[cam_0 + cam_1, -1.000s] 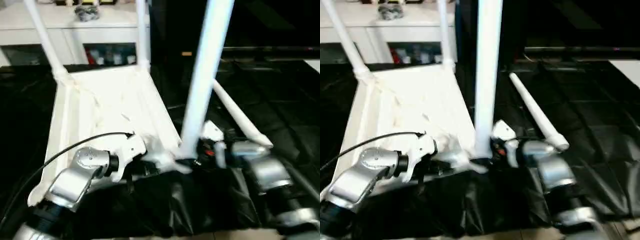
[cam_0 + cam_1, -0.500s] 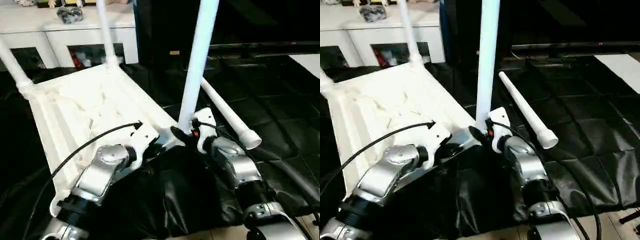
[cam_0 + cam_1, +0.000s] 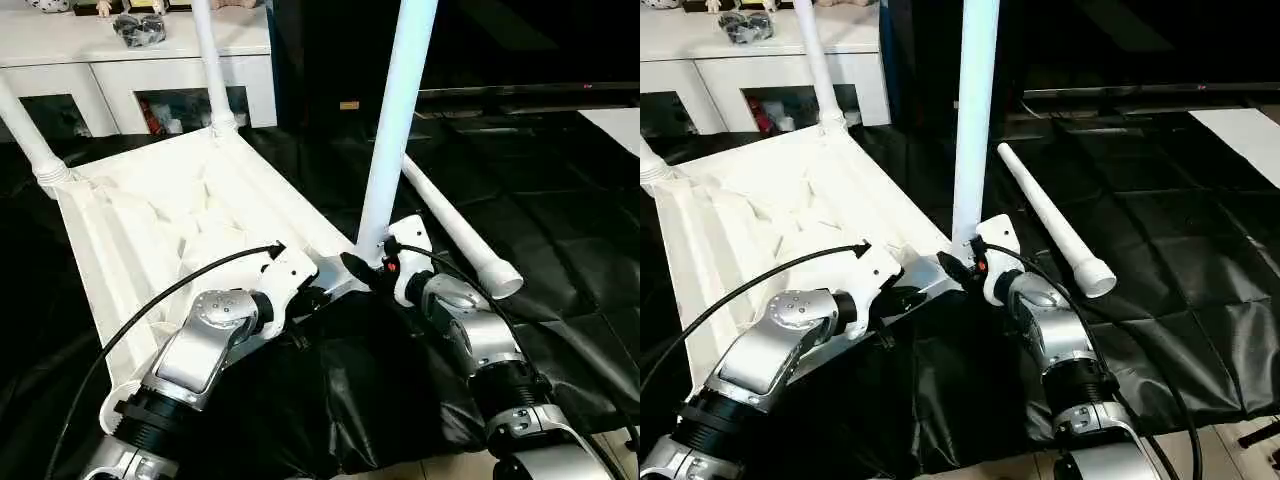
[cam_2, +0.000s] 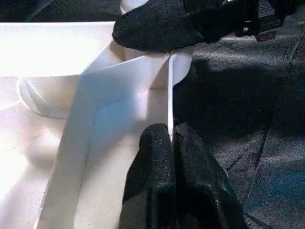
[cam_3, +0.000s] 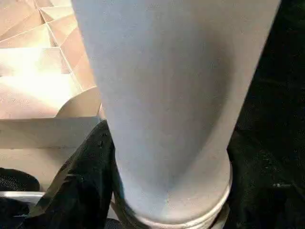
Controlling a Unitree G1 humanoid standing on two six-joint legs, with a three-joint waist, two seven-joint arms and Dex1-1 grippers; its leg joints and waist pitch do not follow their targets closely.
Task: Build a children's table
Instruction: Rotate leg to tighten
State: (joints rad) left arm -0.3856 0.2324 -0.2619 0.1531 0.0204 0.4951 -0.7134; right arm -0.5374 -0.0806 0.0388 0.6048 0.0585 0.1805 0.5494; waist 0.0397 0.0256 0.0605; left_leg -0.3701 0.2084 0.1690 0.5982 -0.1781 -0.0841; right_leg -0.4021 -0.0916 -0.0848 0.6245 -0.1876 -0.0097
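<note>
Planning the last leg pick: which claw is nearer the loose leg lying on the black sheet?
Right. The right claw is at the upright leg's base, just beside the loose leg. The left claw pinches the tabletop's edge, farther off.

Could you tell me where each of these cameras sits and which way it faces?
Left and right eye views: on the head, looking forward and down at the upturned tabletop; both silver forearms show.
Left wrist view: on the left arm, looking along the left gripper, shut on the tabletop's rim.
Right wrist view: on the right arm, close against the upright leg in the near corner socket.
Shared: the eye views and right wrist view all show that leg.
</note>
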